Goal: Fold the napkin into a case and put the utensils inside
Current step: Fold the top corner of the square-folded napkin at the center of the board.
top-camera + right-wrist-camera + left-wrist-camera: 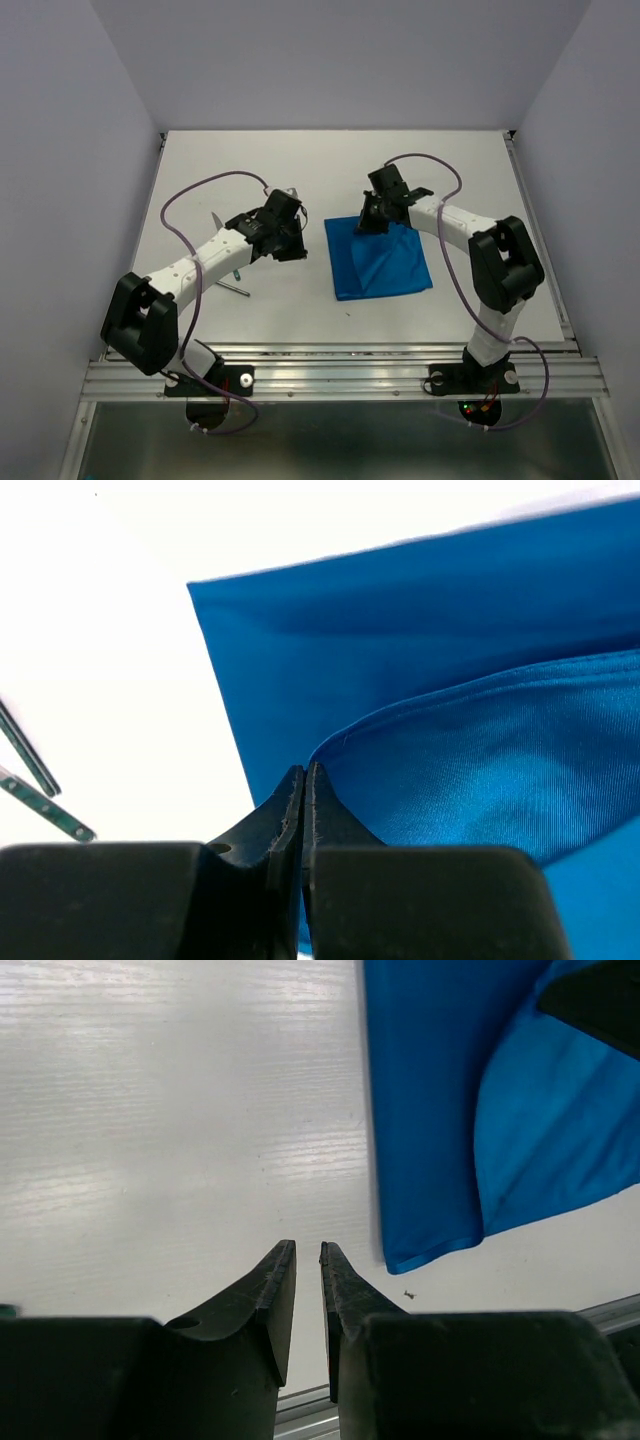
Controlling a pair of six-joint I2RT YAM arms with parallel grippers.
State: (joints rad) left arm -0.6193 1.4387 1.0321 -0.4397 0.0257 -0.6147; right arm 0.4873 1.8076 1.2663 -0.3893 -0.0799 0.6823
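Pinching a raised fold of the napkin [385,268], the right claw [305,772] is clenched on the upper layer's free corner, in from the napkin's far left corner. Its jaws are pressed together where the upper layer's curved edge lifts off the flat layer below. From that corner the rest of the napkin spreads toward the near edge of the table [300,180] and toward the right arm's own side, so any pull that lays the fold over has to travel across the cloth, not away from it. A crease runs slantwise from the held corner to the napkin's near edge, and it looks like the upper layer's loose edge.

The left claw [307,1250] hangs just off the napkin's left edge, apart from it, with only a narrow slit between its jaws and nothing in them. It is the nearer of the two to that free edge and to the near left corner.

The utensils [236,285] lie well to the left of the napkin, beyond the left claw and partly hidden under the left arm. No case is formed yet: the napkin is only partly folded, and the utensils are well outside it.
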